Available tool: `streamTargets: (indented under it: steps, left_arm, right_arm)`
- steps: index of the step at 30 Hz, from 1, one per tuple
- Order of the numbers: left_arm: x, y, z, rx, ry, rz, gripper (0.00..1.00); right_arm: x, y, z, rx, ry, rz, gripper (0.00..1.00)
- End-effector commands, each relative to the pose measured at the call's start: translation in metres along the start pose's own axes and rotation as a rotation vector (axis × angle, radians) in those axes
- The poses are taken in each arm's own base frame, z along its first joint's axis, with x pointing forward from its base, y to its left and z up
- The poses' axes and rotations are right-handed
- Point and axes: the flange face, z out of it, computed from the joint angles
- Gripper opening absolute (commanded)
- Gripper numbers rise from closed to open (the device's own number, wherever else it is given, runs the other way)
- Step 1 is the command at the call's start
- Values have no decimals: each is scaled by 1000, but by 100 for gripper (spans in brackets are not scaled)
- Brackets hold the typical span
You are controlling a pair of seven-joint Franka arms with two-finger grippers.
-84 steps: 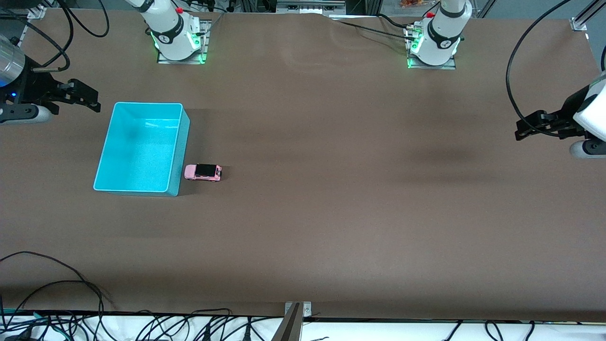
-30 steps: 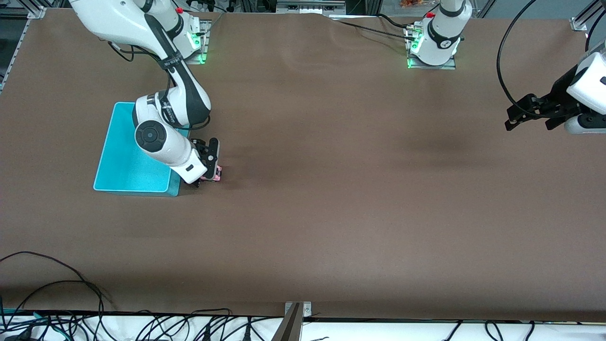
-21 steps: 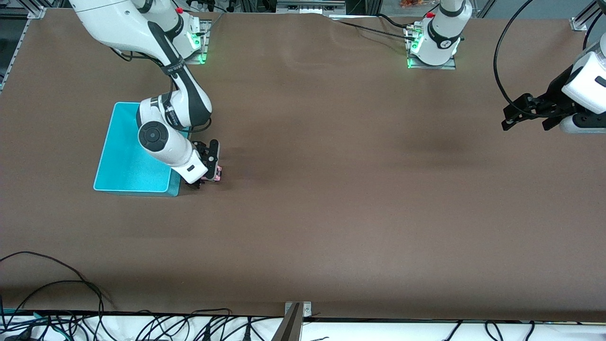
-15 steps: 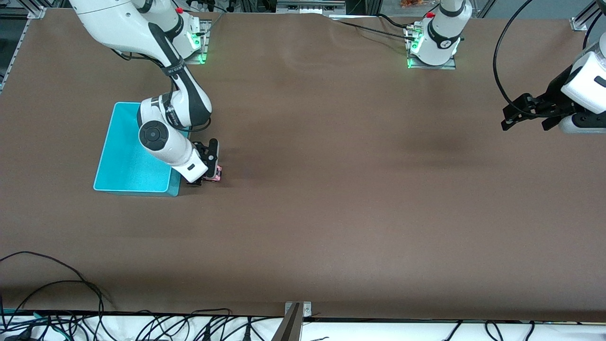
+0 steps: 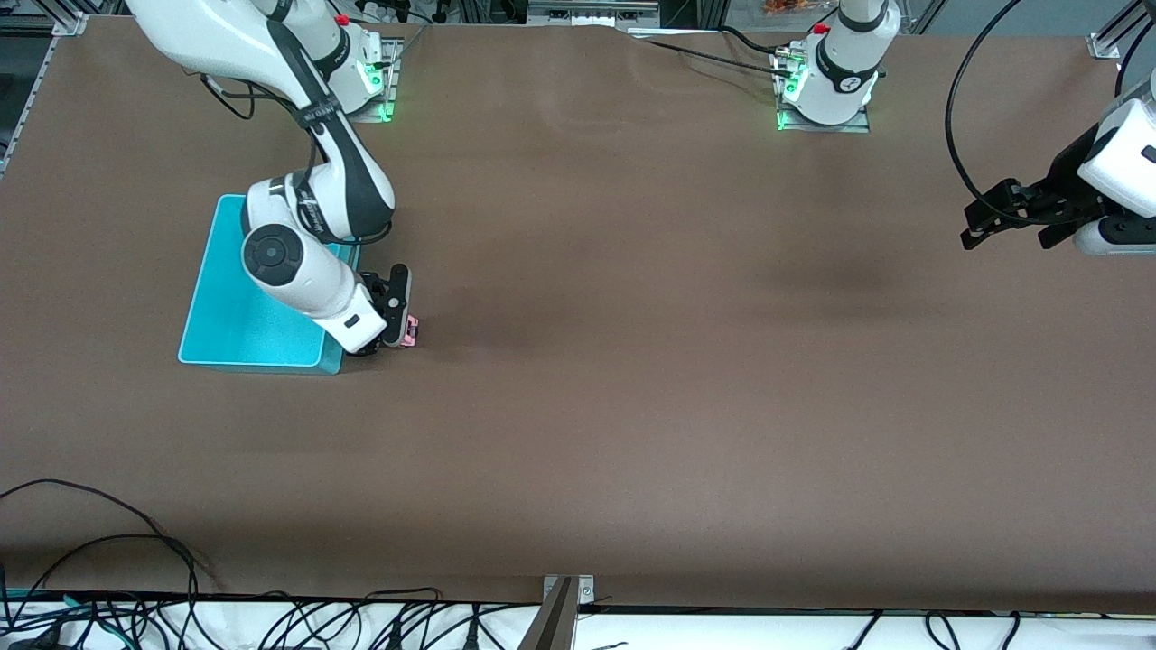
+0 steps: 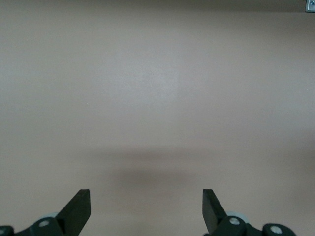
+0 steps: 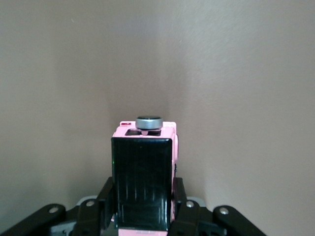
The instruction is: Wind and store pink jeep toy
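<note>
Right gripper (image 5: 394, 327) jaws pinching pink jeep toy (image 7: 143, 172), held above the table beside turquoise bin (image 5: 209, 307); left gripper (image 6: 146, 209) waits, jaws spread.

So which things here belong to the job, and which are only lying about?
Job:
- jeep, gripped by the right pincer beside the bin
- bin, for storing it

Lying about:
- cables at the table edge
- left pincer, open, waiting over bare table
</note>
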Motion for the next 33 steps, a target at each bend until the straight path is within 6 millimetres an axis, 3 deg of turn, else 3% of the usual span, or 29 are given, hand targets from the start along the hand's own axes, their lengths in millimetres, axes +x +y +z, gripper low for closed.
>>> streamTargets:
  steps: [1,9,15,19,24,33]
  left_arm:
    - [-1,-3,-4,4,9,11,100]
    - [-1,2,-4,3,9,15,100]
    - [-1,-2,-4,4,9,12,100]
    - [-1,-3,-4,4,9,9,100]
    - [-1,-3,-4,4,9,10,100]
    - [-1,-1,-4,4,9,12,100]
  right_arm:
    - [-2,15,-68,74,8,27,27]
    - [-56,15,-124,162,6,4,27]
    - [-116,11,-126,250,37,-15,27]
    - [-159,-4,-102,304,57,-6,27]
    - [-187,-31,-70,293,76,-40,27]
    - [-193,-70,-3,304,102,-17,27]
